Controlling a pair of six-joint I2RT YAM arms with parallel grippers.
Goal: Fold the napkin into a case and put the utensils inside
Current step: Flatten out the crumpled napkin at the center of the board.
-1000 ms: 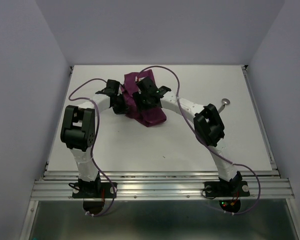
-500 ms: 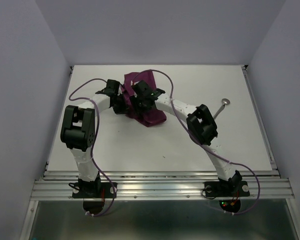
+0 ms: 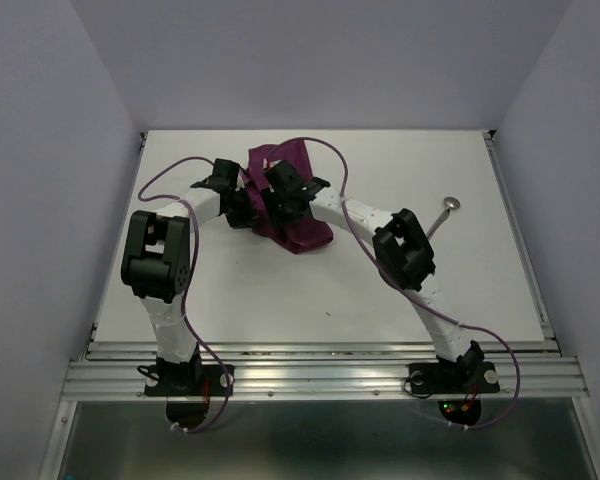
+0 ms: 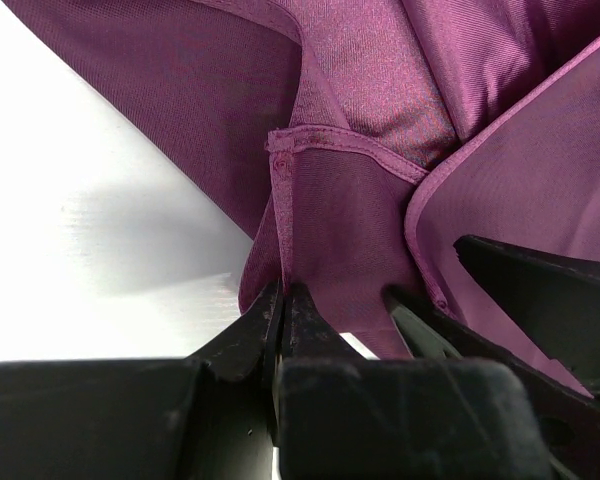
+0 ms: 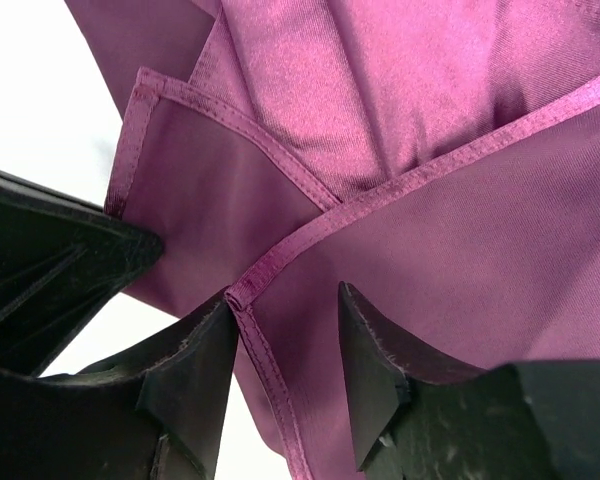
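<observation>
Left arm (image 3: 165,255) reaches from the near-left edge of the desk (image 3: 280,290) toward the far middle. Left jaws are pressed together, pinching a hemmed corner fold of the napkin (image 3: 298,222). In the left wrist view the cloth (image 4: 350,200) rises straight out of the shut tips, with the stitched hem just above them. White desk surface shows to the left of the fold.

The napkin is plum purple and bunched up, not flat. It sits toward the far edge of the desk, slightly left of centre. One part is lifted between the two wrists and a lower flap lies on the desk toward the near side. No case shape, just loose overlapping layers.

Right arm (image 3: 410,250) comes in from the near-right edge, elbow up, with its wrist right beside the left wrist over the cloth. Right jaws are spread, one finger on each side of a hemmed edge of the napkin (image 5: 400,120). The hem touches the left finger (image 5: 195,360); the other finger (image 5: 375,370) sits on cloth with a gap between the two, so no pinch. A dark shape at the left of the right wrist view is likely the left arm's fingers, can't tell for sure.

Spoon (image 3: 444,212) lies on the desk toward the right edge, well apart from the napkin. Its bowl points toward the far side, and the handle end is hidden behind the right arm's elbow.
</observation>
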